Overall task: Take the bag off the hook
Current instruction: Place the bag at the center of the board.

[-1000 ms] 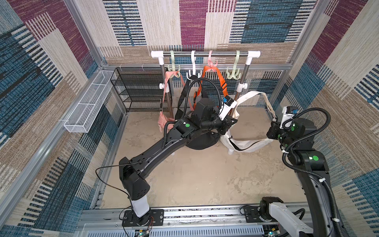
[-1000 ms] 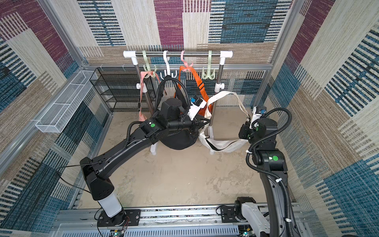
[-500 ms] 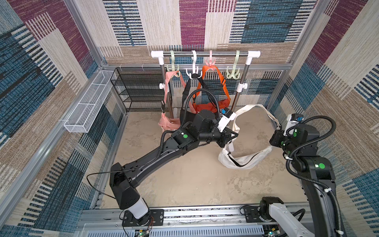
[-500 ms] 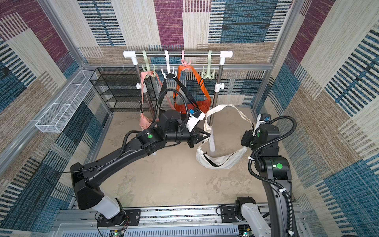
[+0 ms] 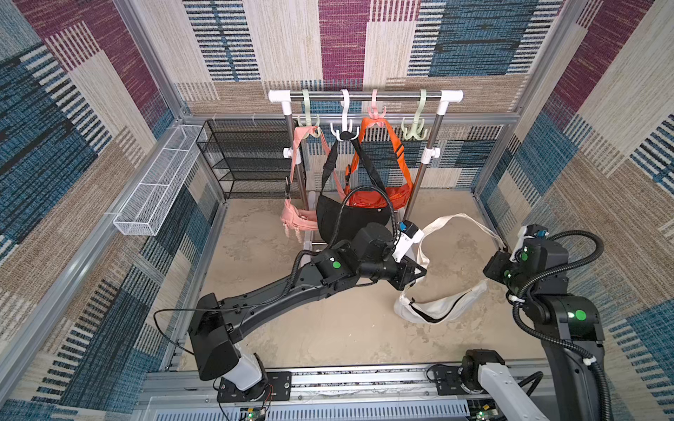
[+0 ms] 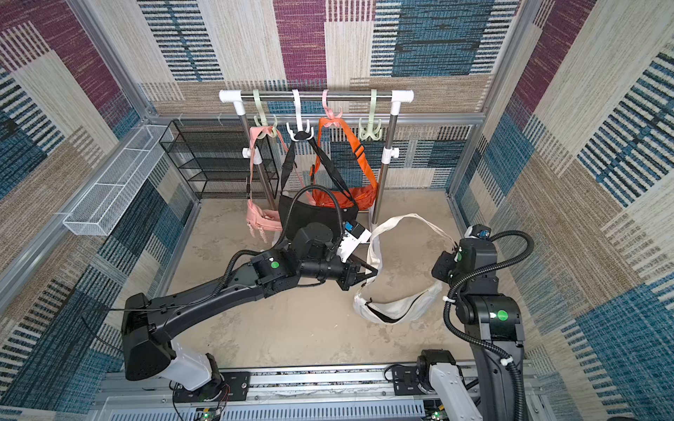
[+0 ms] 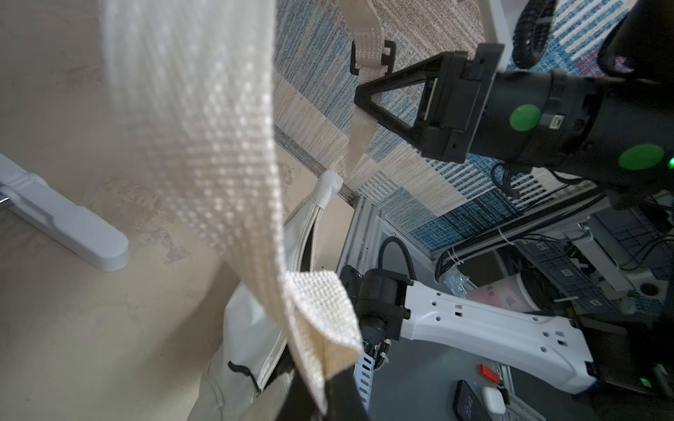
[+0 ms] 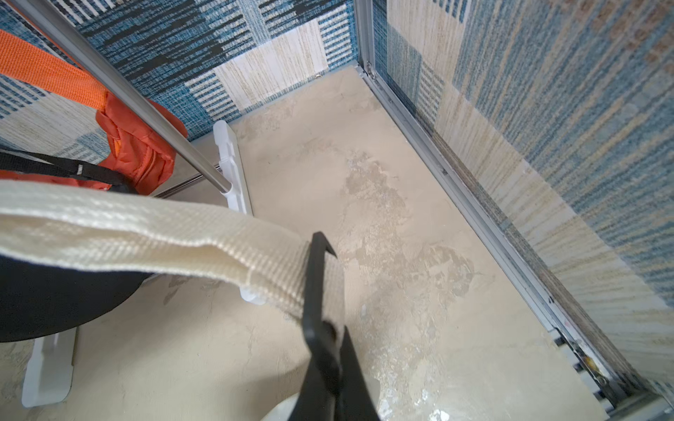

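change: cream bag (image 5: 437,306) drawn further out in front of the rack (image 5: 364,96) than a second ago, its green hook (image 5: 414,127) left bare, so removal is judged done | jaws: left gripper (image 5: 421,271) and right gripper (image 7: 368,96) each clamped on the strap (image 5: 463,218) | count: four hooks (image 5: 344,124), three bags (image 5: 343,218) hung, one freed, two arms

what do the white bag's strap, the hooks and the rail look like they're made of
Strap: woven fabric webbing, matte cream; the ribbed weave shows up close.
Hooks: likely moulded plastic, smooth and pastel.
Rail: probably metal tube, shiny grey with highlights.
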You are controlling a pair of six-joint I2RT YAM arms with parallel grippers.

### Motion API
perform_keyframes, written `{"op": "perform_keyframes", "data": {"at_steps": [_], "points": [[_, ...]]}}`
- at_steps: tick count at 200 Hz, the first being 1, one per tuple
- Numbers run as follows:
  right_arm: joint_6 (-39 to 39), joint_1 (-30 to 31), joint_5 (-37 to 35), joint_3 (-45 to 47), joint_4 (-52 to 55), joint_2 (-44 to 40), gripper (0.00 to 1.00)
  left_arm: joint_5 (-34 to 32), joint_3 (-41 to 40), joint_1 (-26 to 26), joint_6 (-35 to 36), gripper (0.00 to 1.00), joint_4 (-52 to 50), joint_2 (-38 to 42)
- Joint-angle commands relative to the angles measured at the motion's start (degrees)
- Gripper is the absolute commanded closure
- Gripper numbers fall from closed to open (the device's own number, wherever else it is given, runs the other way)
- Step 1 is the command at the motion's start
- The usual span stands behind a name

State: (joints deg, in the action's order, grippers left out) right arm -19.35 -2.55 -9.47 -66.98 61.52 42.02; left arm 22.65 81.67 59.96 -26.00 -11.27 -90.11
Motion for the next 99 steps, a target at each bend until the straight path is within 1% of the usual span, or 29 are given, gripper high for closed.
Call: {"op": "perform_keyframes", "data": {"at_steps": [1,18,34,68,99], "points": [[-2.0,0.0,-3.0,-1.0,2.2,0.3,1.0,-0.9,-1.4,0.8,-4.6,1.0,3.6,-0.6],[-1.3,0.1,-5.0,-0.8,1.0,1.7,1.0,-1.3,-2.4,0.9,-5.9,1.0,5.5,-1.7],[-0.9,0.1,-6.1,0.9,-2.3,3.2,1.0,-2.3,-0.8,0.9,-5.2,1.0,4.9,-3.9],[1.4,-0.2,-10.8,4.9,-12.1,8.0,1.0,-3.0,6.8,0.4,-2.2,1.0,1.8,-11.1],[4.2,-2.1,-11.2,7.6,-21.6,13.2,1.0,-2.1,14.8,-0.8,-0.9,1.0,0.2,-17.8]]}}
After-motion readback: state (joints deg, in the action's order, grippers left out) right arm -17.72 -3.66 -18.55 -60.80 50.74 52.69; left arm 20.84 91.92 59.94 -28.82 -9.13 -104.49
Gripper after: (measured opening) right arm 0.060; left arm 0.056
